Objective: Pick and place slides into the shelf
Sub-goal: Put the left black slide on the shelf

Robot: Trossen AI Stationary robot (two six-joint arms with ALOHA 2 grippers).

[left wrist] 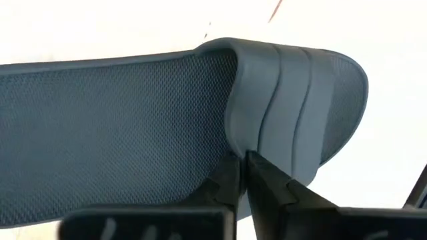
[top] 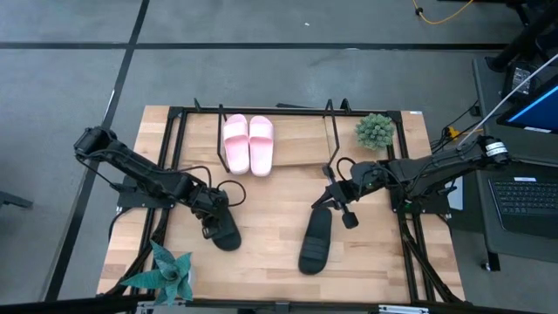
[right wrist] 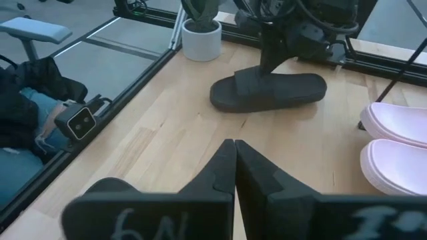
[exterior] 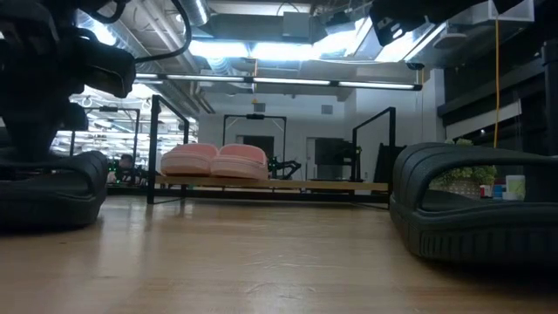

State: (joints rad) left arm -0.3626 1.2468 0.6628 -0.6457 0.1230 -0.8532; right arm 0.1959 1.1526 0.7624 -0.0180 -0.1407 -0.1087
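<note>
Two pale pink slides (top: pixel 248 144) (exterior: pixel 215 161) (right wrist: pixel 397 140) lie side by side on the wooden board of the black-rod shelf (top: pixel 301 144) (exterior: pixel 270 185) at the table's far side. One black slide (top: pixel 227 234) (right wrist: pixel 280 90) (exterior: pixel 44 196) lies flat on the table near the left. My left gripper (top: pixel 212 220) (left wrist: pixel 243 160) (right wrist: pixel 270 67) comes down on it with its fingers shut. The other black slide (top: pixel 316 240) (exterior: pixel 475 209) lies flat near the middle-right. My right gripper (top: pixel 327 202) (right wrist: pixel 233 143) hovers shut just beyond that slide's far end, touching nothing. My left gripper's shut fingertips (left wrist: pixel 257 167) stand at the rear edge of the black slide's ribbed strap (left wrist: pixel 267 133), close to where it joins the sole. They come slanting down from above. I cannot tell whether they touch it. The slide lies flat on the table.
A round green plant (top: pixel 375 131) stands at the shelf's right end, and a spiky plant in a white pot (top: pixel 170 272) (right wrist: pixel 201 37) at the table's near left corner. A person's legs (right wrist: pixel 23 120) show beside the table. Bare wood lies between the two black slides.
</note>
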